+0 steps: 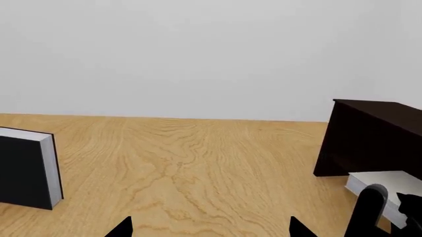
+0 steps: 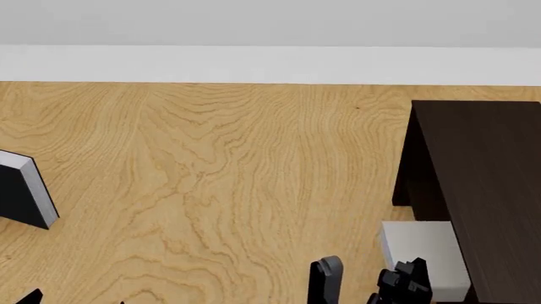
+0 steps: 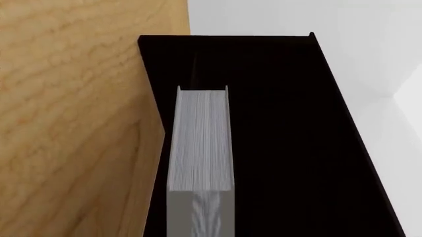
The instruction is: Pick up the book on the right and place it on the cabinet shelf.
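Note:
The book [image 2: 422,247] is light grey and lies flat, partly inside the open left side of the dark cabinet shelf [image 2: 482,183]. My right gripper [image 2: 397,285] is at the book's near end. In the right wrist view the white page edges [image 3: 201,143] run straight out from the jaws in front of the cabinet's black panel [image 3: 283,128], and the gripper looks shut on the book. Its fingers blend into the dark. From the left wrist view I see the book [image 1: 389,185] sticking out of the cabinet [image 1: 369,138]. My left gripper [image 1: 211,229] is open over bare wood.
A black-covered book [image 2: 21,190] stands upright at the far left, also seen by the left wrist [image 1: 26,168]. The wooden tabletop [image 2: 237,177] stretches between it and the cabinet. A white wall [image 2: 270,25] runs behind the table's far edge.

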